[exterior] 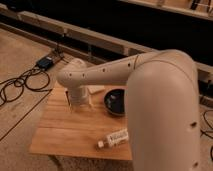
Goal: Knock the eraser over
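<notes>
Over the table (pixel 65 135), at about 11 o'clock from its middle, I see the gripper (pixel 81 101) pointing down, well above the wood. The thick wrist of the arm (pixel 150 85) covers most of it, so I cannot tell if it is wide, narrow or holding something. The eraser (pixel 70 101) is just beside the gripper, at its 9 o'clock. Only a narrow dark strip of it shows, taller than wide, so it looks upright. I cannot tell if the two touch. A pale slab (pixel 96 90) lies at 1 o'clock from the gripper, near the far edge. The bowl (pixel 115 101) sits at 3 o'clock from the gripper. The bottle (pixel 114 139) lies on its side at 5 o'clock, near the front edge, well apart from the eraser.
</notes>
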Robot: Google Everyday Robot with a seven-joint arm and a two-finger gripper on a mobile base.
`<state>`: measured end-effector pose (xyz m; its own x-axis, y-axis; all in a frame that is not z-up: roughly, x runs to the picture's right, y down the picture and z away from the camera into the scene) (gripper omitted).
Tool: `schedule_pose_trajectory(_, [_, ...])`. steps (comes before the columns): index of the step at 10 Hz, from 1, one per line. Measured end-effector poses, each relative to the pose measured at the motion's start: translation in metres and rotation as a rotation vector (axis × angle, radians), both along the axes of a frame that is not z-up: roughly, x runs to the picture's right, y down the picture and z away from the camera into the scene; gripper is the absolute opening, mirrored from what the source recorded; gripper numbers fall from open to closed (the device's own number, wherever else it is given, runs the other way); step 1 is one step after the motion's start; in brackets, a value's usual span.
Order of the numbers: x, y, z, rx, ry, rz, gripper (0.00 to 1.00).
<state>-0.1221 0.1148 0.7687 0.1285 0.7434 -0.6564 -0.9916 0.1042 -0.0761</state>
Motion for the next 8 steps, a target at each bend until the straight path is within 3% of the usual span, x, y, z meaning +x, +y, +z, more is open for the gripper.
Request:
schedule_pose_trajectory(4, [0.002,-0.025,0.062,0.013,-0.006,0.003,0.65])
schedule_pose_trajectory(8, [-0.006,-0.056,0.096,0.012,-0.022,0.015,0.65])
